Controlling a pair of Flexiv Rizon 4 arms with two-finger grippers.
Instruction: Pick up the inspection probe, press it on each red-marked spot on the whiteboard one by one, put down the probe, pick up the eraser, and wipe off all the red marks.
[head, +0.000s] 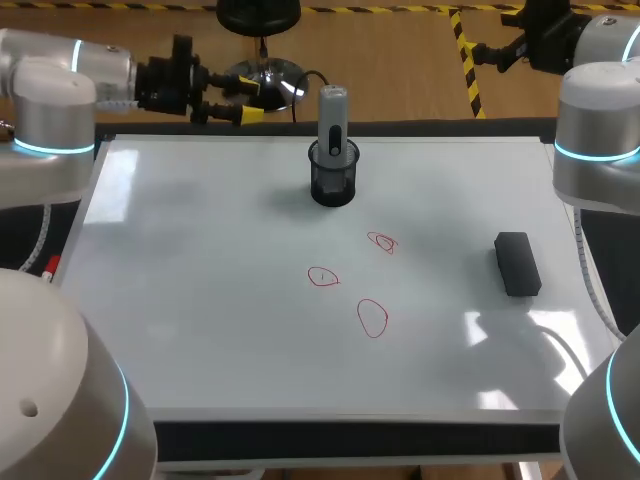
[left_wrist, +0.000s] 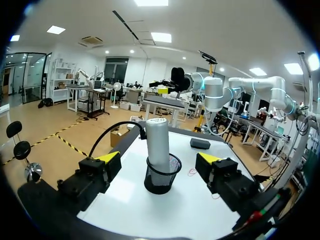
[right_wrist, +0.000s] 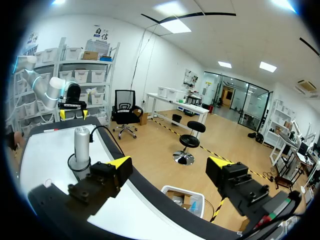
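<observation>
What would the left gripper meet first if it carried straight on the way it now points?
Probably the inspection probe standing in the mesh cup, directly ahead of the open left gripper; depth is unclear.

The grey cylindrical probe (head: 333, 112) stands upright out of a black mesh cup (head: 333, 182) — bare white whiteboard (head: 200, 300) all round it. The black block eraser (head: 517, 263) lies well apart, open on every side.
</observation>
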